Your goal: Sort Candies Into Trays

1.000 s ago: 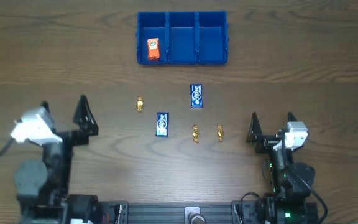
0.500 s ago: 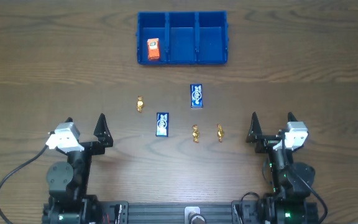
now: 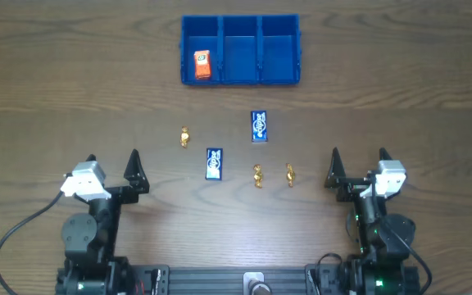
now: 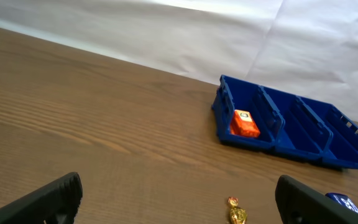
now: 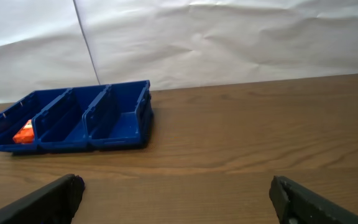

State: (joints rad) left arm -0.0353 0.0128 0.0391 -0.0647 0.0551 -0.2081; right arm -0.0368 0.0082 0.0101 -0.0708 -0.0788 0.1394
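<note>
Top view, left gripper (image 3: 112, 156), right gripper (image 3: 358, 153) spread, empty

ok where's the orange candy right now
In the top view the orange candy lies in the leftmost compartment of the blue tray, beyond the loose candies.

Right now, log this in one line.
orange candy in tray left bin | loose: two blue candies, three gold candies | left gripper, right gripper: jaws open
</note>
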